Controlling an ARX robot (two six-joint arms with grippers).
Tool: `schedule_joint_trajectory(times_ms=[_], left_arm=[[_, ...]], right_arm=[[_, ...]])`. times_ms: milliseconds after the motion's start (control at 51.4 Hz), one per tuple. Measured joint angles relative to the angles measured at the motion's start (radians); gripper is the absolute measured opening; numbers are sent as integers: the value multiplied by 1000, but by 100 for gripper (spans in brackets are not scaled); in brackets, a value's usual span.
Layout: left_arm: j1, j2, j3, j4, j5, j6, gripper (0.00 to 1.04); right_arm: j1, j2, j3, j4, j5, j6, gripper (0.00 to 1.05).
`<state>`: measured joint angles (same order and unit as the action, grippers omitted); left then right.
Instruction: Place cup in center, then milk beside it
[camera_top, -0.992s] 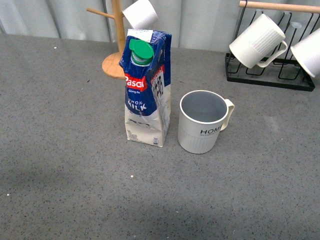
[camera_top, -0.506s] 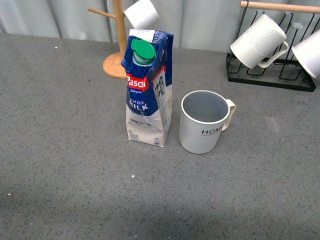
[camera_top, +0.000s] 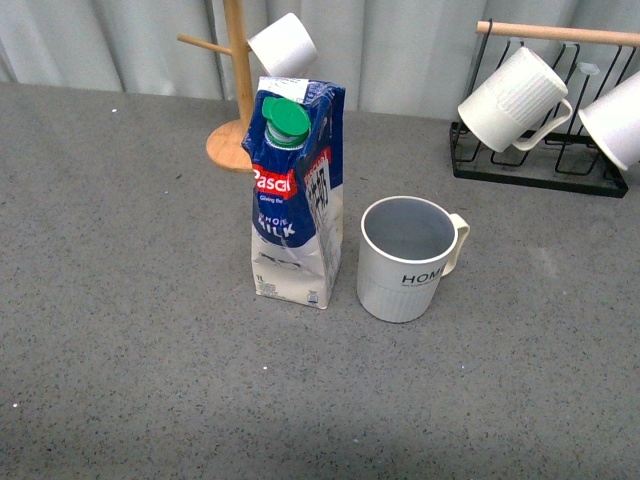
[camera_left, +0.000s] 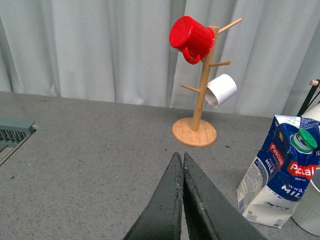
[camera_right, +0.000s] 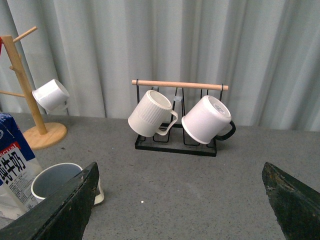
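Note:
The cup (camera_top: 408, 258), cream-white and ribbed with a grey inside and black "HOME" lettering, stands upright in the middle of the grey table, handle to the right. The milk (camera_top: 296, 195), a tall blue-and-white carton with a green cap, stands upright just left of the cup with a small gap. Neither arm shows in the front view. My left gripper (camera_left: 179, 156) is shut and empty, above bare table left of the milk (camera_left: 282, 172). My right gripper (camera_right: 181, 170) is open wide and empty, with the cup (camera_right: 59, 181) behind its left finger and the milk (camera_right: 14, 167) beside it.
A wooden mug tree (camera_top: 238, 90) with a small white cup (camera_top: 283, 45) stands behind the milk; a red mug (camera_left: 191, 37) hangs on it. A black wire rack (camera_top: 540, 165) at the back right holds two white mugs, one ribbed and one smooth with a black handle. A grey-green object (camera_left: 12, 132) lies at the left.
The carton and the cup sit slightly lower in the front view and the back objects have shifted, as if the camera moved. Carton and cup keep the same places relative to each other.

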<state>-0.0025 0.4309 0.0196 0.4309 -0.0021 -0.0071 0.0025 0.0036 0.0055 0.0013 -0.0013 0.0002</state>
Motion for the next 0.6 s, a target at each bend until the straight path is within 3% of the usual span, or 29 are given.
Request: schedule_joint_trajectory(times_ms=[603], left_arm=[[0,-238,0,-234,0,0,4]], right_arm=[[0,0,0,0,0,0,95]])
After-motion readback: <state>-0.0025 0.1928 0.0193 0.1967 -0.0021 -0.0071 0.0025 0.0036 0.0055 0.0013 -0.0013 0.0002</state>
